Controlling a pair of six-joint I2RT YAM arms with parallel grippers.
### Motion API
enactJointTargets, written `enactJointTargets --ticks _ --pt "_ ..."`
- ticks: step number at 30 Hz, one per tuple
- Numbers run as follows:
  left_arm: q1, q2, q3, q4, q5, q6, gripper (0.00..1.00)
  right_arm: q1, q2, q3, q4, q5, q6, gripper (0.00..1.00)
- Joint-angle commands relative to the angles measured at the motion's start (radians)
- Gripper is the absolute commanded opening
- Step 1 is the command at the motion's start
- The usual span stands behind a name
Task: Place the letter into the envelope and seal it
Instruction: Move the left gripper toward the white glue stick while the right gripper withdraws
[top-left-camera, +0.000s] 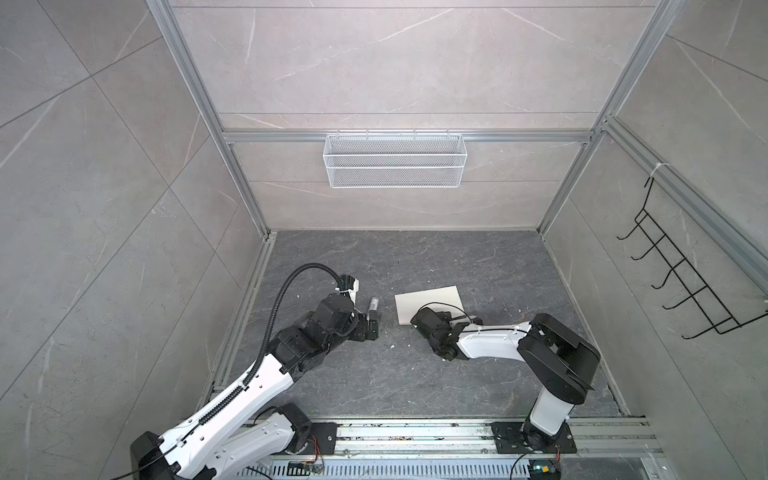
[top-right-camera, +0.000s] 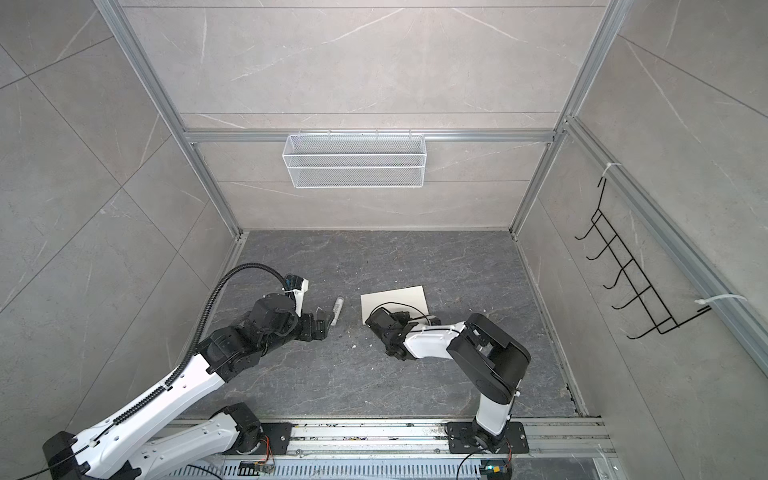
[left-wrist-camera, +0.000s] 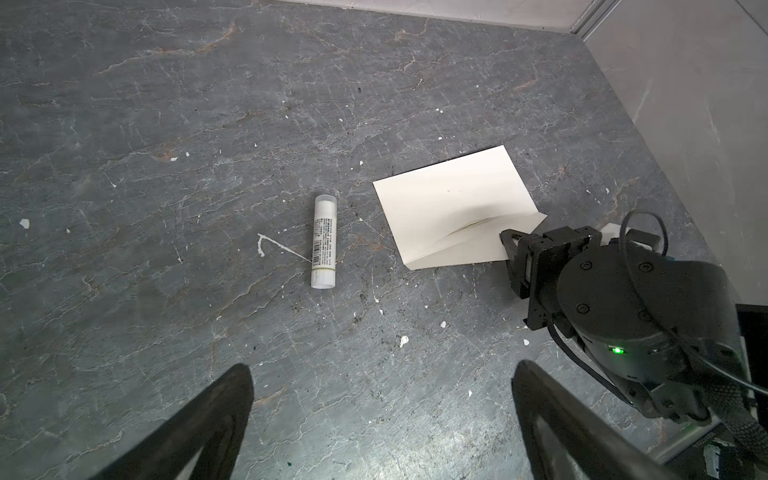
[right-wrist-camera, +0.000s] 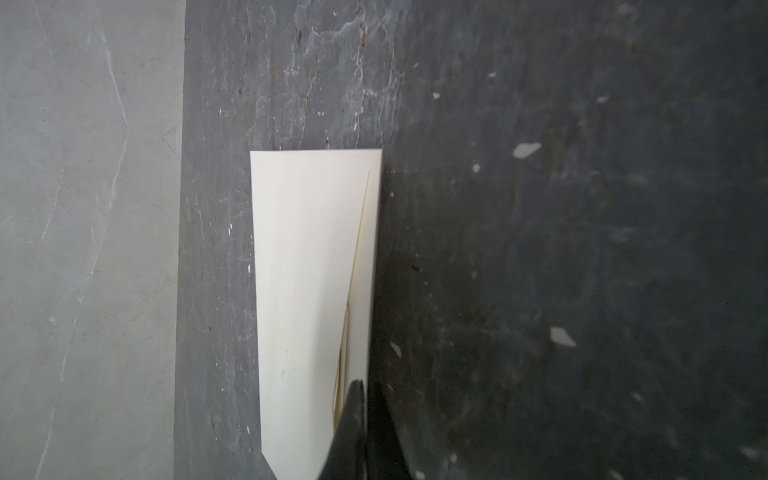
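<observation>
The cream-white envelope (top-left-camera: 428, 299) lies flat near the middle of the dark stone counter (top-left-camera: 415, 382). Its long sides run roughly from 9 to 3 o'clock in both top views, with 12 o'clock taken as the back wall. It lies flap side up, and the flap (left-wrist-camera: 478, 247) is folded over along the 6 o'clock edge, though it bulges slightly off the body near its middle. A thin tan line (right-wrist-camera: 341, 353) shows in that gap, too slight to tell whether it is the letter. The right hand (left-wrist-camera: 508, 241) reaches in from about 4 o'clock and is clenched, fingers pressed together. Its tips touch the envelope at the flap on the 6 o'clock edge, but whether any paper is pinched between them cannot be told. A small white glue stick (left-wrist-camera: 323, 241) lies on its side at the envelope's 9 o'clock, near it but apart, pointing roughly toward 12. The left hand (left-wrist-camera: 382, 365) sits at the glue stick's 6 o'clock, close to its near end without touching it. This hand is released, its two fingers spread wide over bare counter. White flecks (left-wrist-camera: 403, 340) are scattered over the stone. A white wire basket (top-left-camera: 395, 160) hangs on the back wall at 12 o'clock, and a black hook rack (top-left-camera: 681, 282) hangs on the side wall at 3 o'clock.
</observation>
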Motion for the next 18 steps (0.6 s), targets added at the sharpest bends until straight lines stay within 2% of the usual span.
enactJointTargets --ticks 1,4,9,13,18 --pt "0.001 -0.011 0.032 -0.002 0.011 0.028 1.0 0.015 0.025 0.013 -0.081 0.034 0.462 0.04" --pt "0.002 -0.008 0.024 0.003 0.016 0.026 1.0 0.024 0.037 0.012 -0.087 0.024 0.48 0.1" --pt "0.001 -0.003 0.018 0.009 0.016 0.022 1.0 0.033 0.048 0.011 -0.074 0.017 0.483 0.29" --pt "0.002 0.002 0.02 0.005 0.013 0.022 1.0 0.036 0.02 0.009 -0.074 0.024 0.418 0.52" --pt "0.002 0.01 0.029 -0.005 0.009 0.022 1.0 0.036 -0.086 -0.02 -0.121 0.059 0.273 0.72"
